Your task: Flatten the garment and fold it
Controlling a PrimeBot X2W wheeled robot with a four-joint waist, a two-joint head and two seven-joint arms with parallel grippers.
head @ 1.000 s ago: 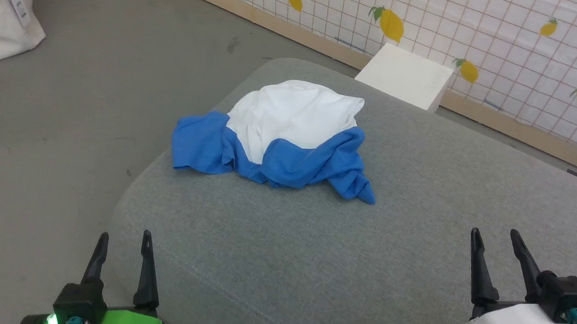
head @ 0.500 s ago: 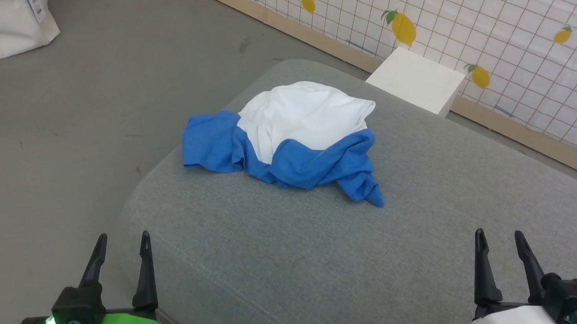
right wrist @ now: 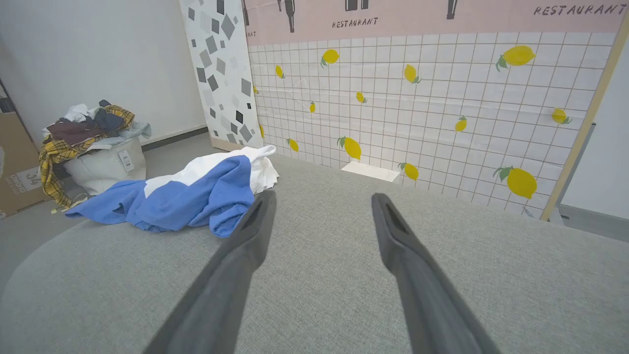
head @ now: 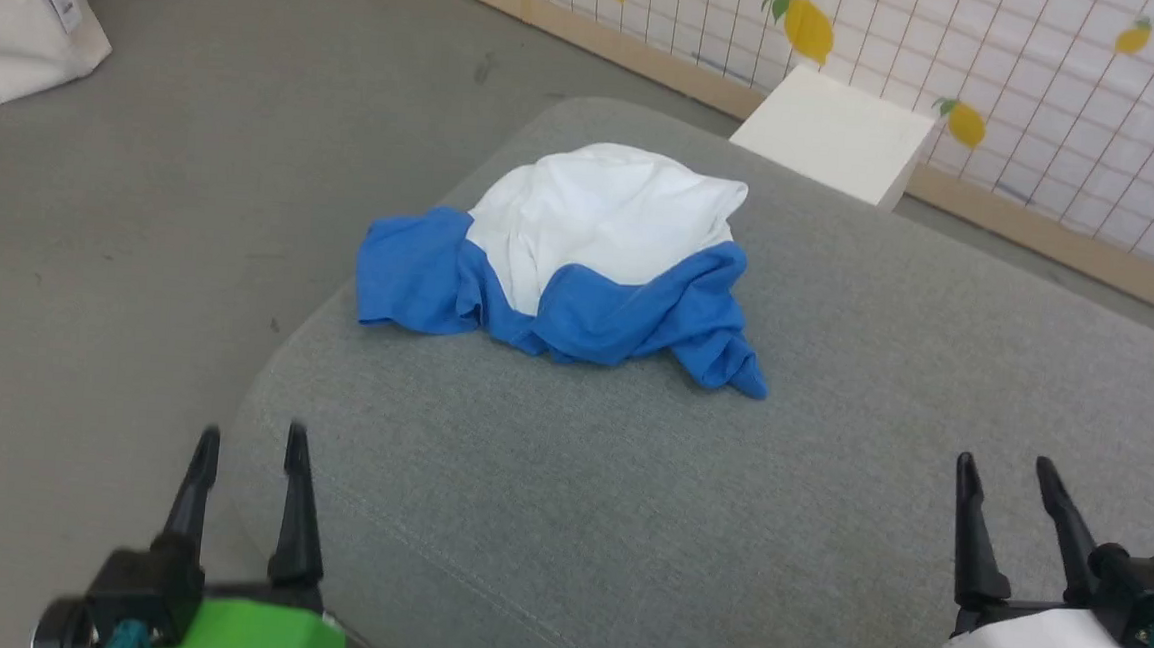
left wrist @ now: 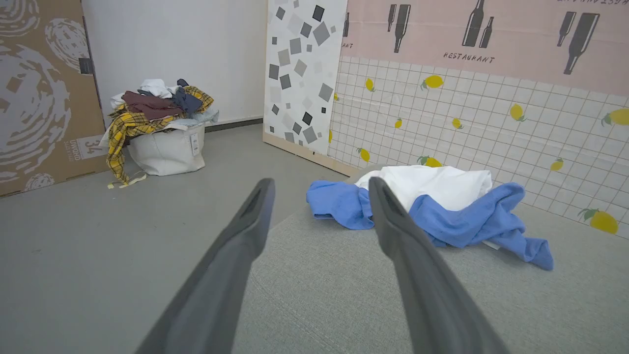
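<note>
Far left: laundry bag point(head: 13, 39) on the floor point(head: 141, 237), well off the cushion, not part of this.

My left gripper point(head: 253, 432) hangs over the near left corner of the grey cushion point(head: 625, 527). Fingers are spread wide with nothing between them, pointing toward the far edge, well apart from the cloth.

The garment point(head: 591, 255) lies bunched in a heap by the cushion's left edge, toward the far corner. The white body is humped on top, with blue sleeves and shoulder part wrapped round the near side. One blue end reaches the left edge and looks to hang just over it. Another blue tail trails off the right side of the heap, toward the cushion's middle. Too crumpled to tell collar, hem or cuffs.

White box point(head: 829, 129) stands just beyond the far edge, apart from the cloth.

My right gripper point(head: 1005, 460) is over the near right part of the cushion, also wide open and empty, well apart from the garment.

Step, as I judge it: very start, the approach before flattening. Nothing is spread, nothing folded.

The next move calls for both arms to reach forward to the heap: left to the blue end at the left edge, right to the blue tail. Each pinches cloth only, not the cushion cover, then they draw apart to open it out. Thin cloth may slip or come up doubled, so pinches should be low and shallow.
</note>
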